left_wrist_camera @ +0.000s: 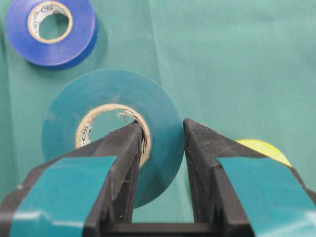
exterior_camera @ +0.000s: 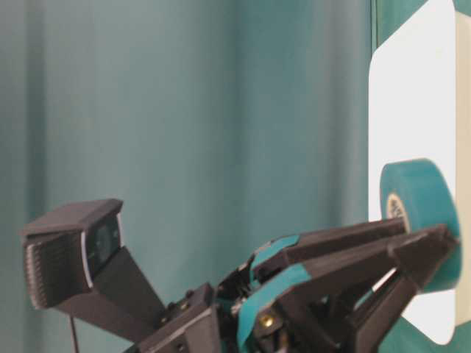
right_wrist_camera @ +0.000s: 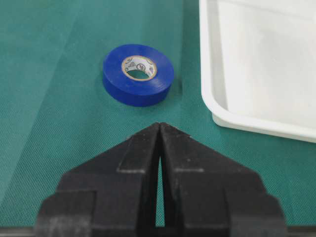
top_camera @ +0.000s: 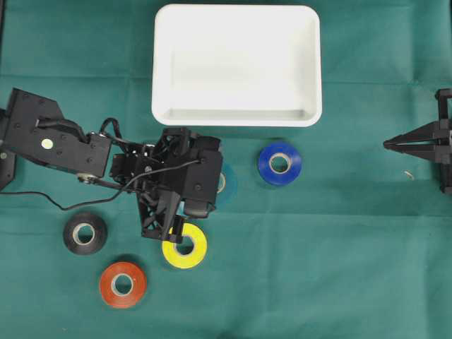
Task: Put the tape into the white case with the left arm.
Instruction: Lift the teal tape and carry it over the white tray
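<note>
The teal tape (left_wrist_camera: 111, 96) is held by my left gripper (left_wrist_camera: 164, 126), which is shut on the roll's wall. One teal-banded finger sits inside the cardboard core and the other outside the roll. From overhead only a sliver of the tape (top_camera: 229, 182) shows beside the left gripper (top_camera: 215, 181), just below the white case (top_camera: 236, 116). The table-level view shows the fingers (exterior_camera: 412, 246) clamped on the roll (exterior_camera: 423, 195) in front of the case (exterior_camera: 405, 110). My right gripper (right_wrist_camera: 159, 124) is shut and empty at the right edge (top_camera: 387, 145).
A blue roll (top_camera: 280, 163) lies right of the left gripper, below the case's front rim. A yellow roll (top_camera: 185, 246) sits under the left wrist, with a black roll (top_camera: 85, 233) and an orange roll (top_camera: 122, 284) to its left. Green cloth covers the table.
</note>
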You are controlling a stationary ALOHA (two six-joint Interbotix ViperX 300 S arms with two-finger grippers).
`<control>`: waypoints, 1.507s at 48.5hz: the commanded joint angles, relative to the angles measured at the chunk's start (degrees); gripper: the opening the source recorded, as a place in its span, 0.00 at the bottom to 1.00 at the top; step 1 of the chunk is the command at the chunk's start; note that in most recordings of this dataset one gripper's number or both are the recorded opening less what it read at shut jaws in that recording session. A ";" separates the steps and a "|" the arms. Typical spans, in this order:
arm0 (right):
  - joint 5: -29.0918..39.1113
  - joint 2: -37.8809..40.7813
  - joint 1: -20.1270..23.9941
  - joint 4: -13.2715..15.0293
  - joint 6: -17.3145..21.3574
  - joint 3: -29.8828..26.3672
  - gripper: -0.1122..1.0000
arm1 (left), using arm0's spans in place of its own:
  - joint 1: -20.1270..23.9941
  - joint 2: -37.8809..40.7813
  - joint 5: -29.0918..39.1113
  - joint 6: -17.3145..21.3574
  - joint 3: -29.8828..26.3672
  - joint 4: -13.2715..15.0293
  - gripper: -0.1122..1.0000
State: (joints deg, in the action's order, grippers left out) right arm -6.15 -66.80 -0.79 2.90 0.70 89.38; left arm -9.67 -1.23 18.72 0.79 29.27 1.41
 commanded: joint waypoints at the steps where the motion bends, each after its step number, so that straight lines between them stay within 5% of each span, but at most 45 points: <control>1: -0.53 0.44 -0.09 0.09 0.09 -0.53 0.02 | 0.18 -1.85 0.44 0.18 -1.14 0.09 0.31; 20: -0.53 0.44 -0.09 0.09 0.09 -0.62 0.02 | 11.51 -1.76 0.44 0.44 2.46 -0.18 0.31; 34: -0.53 0.44 -0.09 0.09 0.09 -0.53 0.02 | 19.78 -0.70 -1.93 5.19 2.64 -0.18 0.31; 73: -0.62 0.35 -0.09 0.09 0.09 -0.53 0.02 | 27.95 10.02 -4.57 13.36 -6.86 -0.18 0.31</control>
State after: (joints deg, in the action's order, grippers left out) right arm -6.15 -66.88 -0.79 2.90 0.70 89.38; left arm 17.84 9.05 14.68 13.97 24.61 1.32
